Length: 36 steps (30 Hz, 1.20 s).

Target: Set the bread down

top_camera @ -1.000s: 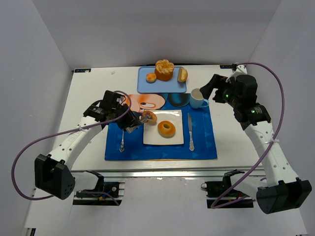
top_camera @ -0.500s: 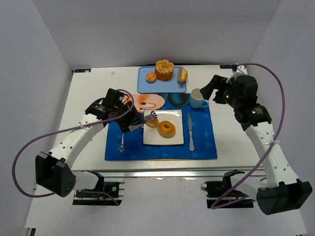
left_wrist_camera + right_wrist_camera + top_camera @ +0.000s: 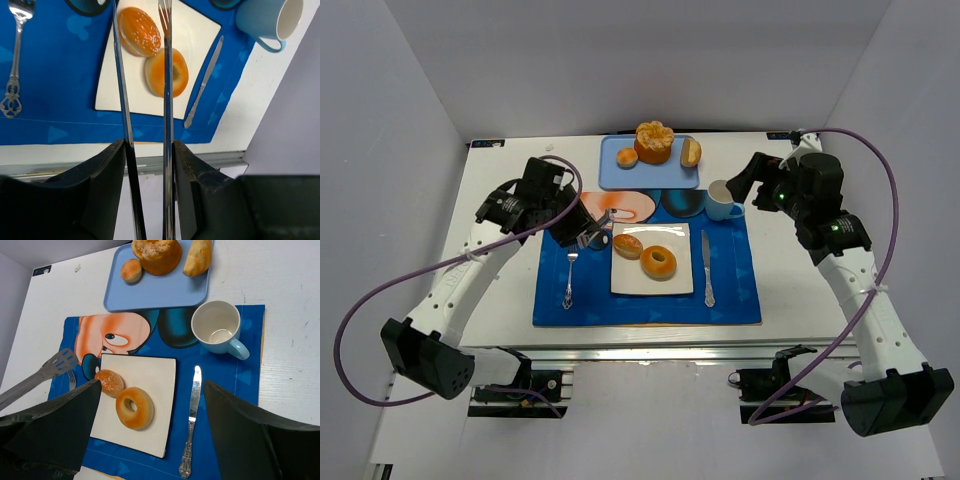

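- The left pincer (image 3: 586,230) is clenched on a pair of metal tongs (image 3: 167,75). Its dark fingers press the two blades from outside.
- The blades stand slightly apart, with nothing between them.
- The tong tips hang over the blue placemat (image 3: 730,290), just off the plate's far-left corner.
- The bread, a small seeded bun (image 3: 627,245), lies a little to the near side of the tips, to their right. It is free of the tongs and rests on the left part of the white square plate (image 3: 675,285).
- A ring doughnut (image 3: 659,262) lies beside the bun, further from the left pincer, on the same plate. Whether the two touch I cannot tell.
- A fork (image 3: 569,280) lies on the placemat on the near side of this pincer, left of the plate.
- A knife (image 3: 707,270) lies past the plate's right edge.
- A blue tray (image 3: 660,177) carrying three more pieces of bread sits on the counter (image 3: 780,300), beyond the left pincer's tips.
- The right pincer (image 3: 748,178) is released, its fingers spread wide and holding nothing.
- It hovers just beside a light blue mug (image 3: 723,200), which stands on the placemat's far-right corner.
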Available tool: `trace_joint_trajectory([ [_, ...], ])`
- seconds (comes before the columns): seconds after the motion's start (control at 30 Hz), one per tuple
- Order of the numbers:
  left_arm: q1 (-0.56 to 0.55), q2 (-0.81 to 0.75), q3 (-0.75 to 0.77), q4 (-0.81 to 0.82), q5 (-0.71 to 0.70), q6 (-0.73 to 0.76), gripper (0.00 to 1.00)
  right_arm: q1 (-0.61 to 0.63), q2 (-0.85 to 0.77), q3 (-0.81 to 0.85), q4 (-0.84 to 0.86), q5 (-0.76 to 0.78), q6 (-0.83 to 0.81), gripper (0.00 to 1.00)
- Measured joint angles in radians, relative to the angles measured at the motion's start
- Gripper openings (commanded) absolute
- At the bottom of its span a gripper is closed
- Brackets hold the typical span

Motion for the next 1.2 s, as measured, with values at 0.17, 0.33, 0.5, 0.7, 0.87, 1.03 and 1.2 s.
trace_joint_trajectory([
  [0.17, 0.003, 0.039, 0.083, -0.064, -0.111, 0.014, 0.49, 0.0, 0.027, 0.0, 0.001, -0.004, 0.0, 0.89],
  [0.33, 0.063, 0.145, 0.236, -0.079, -0.317, 0.067, 0.5, 0.0, 0.07, 0.004, 0.003, -0.01, 0.0, 0.89],
  [0.5, 0.195, 0.319, 0.361, 0.0, -0.478, 0.177, 0.5, 0.0, 0.129, 0.034, 0.002, -0.019, 0.0, 0.89],
  [0.7, 0.344, 0.648, 0.504, 0.163, -0.533, 0.327, 0.47, 0.0, 0.198, 0.103, -0.003, -0.025, 0.0, 0.89],
  [0.87, 0.428, 0.893, 0.576, 0.268, -0.507, 0.412, 0.46, 0.0, 0.257, 0.172, -0.008, -0.026, 0.0, 0.89],
  [1.03, 0.496, 1.029, 0.616, 0.319, -0.449, 0.453, 0.55, 0.0, 0.281, 0.18, -0.021, -0.023, -0.005, 0.89],
  [1.2, 0.546, 1.061, 0.626, 0.347, -0.391, 0.47, 0.78, 0.0, 0.291, 0.18, -0.027, -0.012, -0.01, 0.89],
])
